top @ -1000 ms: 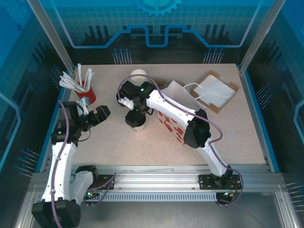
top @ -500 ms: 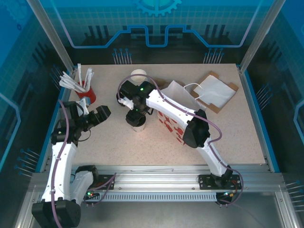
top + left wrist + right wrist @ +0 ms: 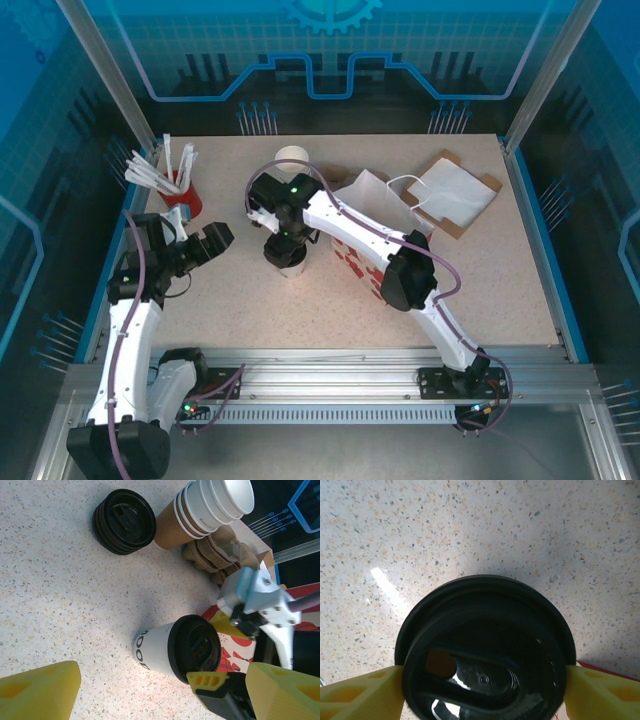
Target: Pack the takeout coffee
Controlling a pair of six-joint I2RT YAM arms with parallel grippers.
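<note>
Right wrist view: the right gripper [image 3: 485, 680] is closing on the takeout coffee [image 3: 485, 645], with its yellow fingers [image 3: 360, 690] on either side of the round, glossy black plastic lid. The white paper cup is standing upright on the speckled desk [image 3: 470, 530], left of centre in the top view, just beside a red-and-white printed bag [image 3: 355, 262]. The left gripper [image 3: 205, 243] is hanging open and empty near the cup's left, jaws wide apart. Behind the coffee, a stack of white paper cups [image 3: 210, 502], the outermost wearing a brown sleeve, is sitting beside a stack of black lids [image 3: 125, 521] and a bundle of brown cardboard sleeves [image 3: 217, 560]. At the desk's far left, a red cup [image 3: 185, 203] is holding white wrapped sticks [image 3: 150, 170]. White paper on brown cardboard is lying flat at far right.
</note>
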